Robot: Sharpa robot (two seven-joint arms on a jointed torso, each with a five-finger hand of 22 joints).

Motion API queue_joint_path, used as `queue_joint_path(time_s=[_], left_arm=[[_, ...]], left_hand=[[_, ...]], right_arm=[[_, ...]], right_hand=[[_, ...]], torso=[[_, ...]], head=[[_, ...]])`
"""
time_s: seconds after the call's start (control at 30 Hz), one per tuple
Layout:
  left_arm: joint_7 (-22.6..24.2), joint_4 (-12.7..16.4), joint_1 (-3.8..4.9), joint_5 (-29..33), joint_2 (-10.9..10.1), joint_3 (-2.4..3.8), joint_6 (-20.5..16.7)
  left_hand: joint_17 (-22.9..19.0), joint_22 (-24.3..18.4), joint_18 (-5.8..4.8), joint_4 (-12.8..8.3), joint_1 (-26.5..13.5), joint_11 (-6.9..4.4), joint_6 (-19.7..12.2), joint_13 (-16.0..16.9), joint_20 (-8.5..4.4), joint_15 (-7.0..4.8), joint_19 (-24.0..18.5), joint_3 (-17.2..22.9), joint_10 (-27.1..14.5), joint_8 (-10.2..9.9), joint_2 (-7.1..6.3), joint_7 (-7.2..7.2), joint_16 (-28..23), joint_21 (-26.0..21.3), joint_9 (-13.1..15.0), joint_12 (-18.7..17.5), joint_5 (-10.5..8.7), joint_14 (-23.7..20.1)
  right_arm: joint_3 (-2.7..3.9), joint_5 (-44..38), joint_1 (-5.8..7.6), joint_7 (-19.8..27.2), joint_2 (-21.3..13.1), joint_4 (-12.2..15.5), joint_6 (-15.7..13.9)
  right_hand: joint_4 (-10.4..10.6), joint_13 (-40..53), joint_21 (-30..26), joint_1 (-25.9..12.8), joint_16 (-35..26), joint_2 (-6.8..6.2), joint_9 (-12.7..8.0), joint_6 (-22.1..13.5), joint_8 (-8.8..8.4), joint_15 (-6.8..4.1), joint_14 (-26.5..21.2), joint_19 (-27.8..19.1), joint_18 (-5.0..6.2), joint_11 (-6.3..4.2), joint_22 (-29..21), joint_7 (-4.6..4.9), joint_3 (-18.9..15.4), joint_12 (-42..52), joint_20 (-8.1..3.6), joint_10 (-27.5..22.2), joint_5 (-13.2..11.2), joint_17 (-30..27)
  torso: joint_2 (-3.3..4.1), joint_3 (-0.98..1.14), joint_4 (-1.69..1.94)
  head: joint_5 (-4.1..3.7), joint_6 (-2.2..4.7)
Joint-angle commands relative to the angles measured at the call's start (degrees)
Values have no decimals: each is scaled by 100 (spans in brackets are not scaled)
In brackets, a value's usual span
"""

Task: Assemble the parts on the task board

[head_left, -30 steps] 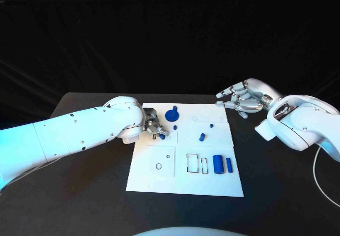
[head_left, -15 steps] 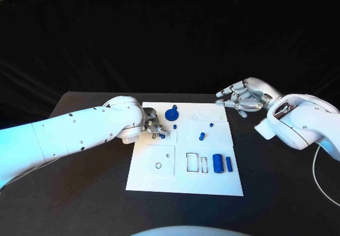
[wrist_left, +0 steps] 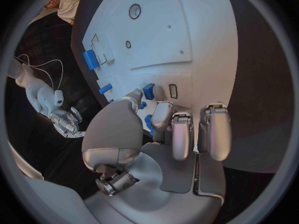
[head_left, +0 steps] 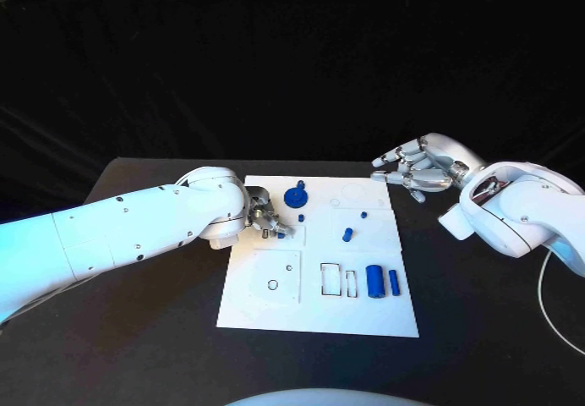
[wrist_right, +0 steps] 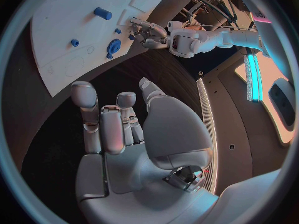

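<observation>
Black table (head_left: 146,338), matte, dark all round. White task board (head_left: 317,315) flat on the middle of it, long side running away from the robot, near edge well inside the table's near edge. Bare black surface left and right of the board. Thin white cable (head_left: 545,296) trailing over the right side near the edge

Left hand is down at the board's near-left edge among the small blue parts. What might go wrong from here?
1. The left hand works with its fingers close among small blue parts; its fingers may knock one off its spot.
2. It leans over the task board edge, so a push might slide the board.
3. The right hand hovers off the far right corner, holding nothing; if it comes in, it may brush the round blue part.
</observation>
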Motion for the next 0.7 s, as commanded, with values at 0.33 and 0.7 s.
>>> queue_joint_path(time_s=[0.33,0.7], left_arm=[[-49,148,161,105,-151,189,92],[1,-474,688,640,-45,403,724]], left_hand=[[1509,966,-13,12,-193,-10,-13,-56,-35,-44,351,-405,-9,19,68,5,14,-29,19,-13,-21,603],[1509,620,88,-8,477,301,-564,-640,176,211,166,-774,-476,-855,236,368,14,-453,-692,-546,25,603]], right_arm=[[1,28,-4,33,8,-36,16],[-4,37,-5,33,47,-92,25]], right_hand=[[56,-21,-44,-52,-38,-3,-7,-20,24,-22,207,-66,109,6,-41,-4,-18,-8,4,-35,-17,-18],[59,-19,-44,-48,-40,-2,-7,-22,24,-23,207,-63,108,5,-37,-4,-23,-4,4,-35,-11,-19]], torso=[[-3,7,-8],[0,5,6]], head=[[5,27],[-1,70]])
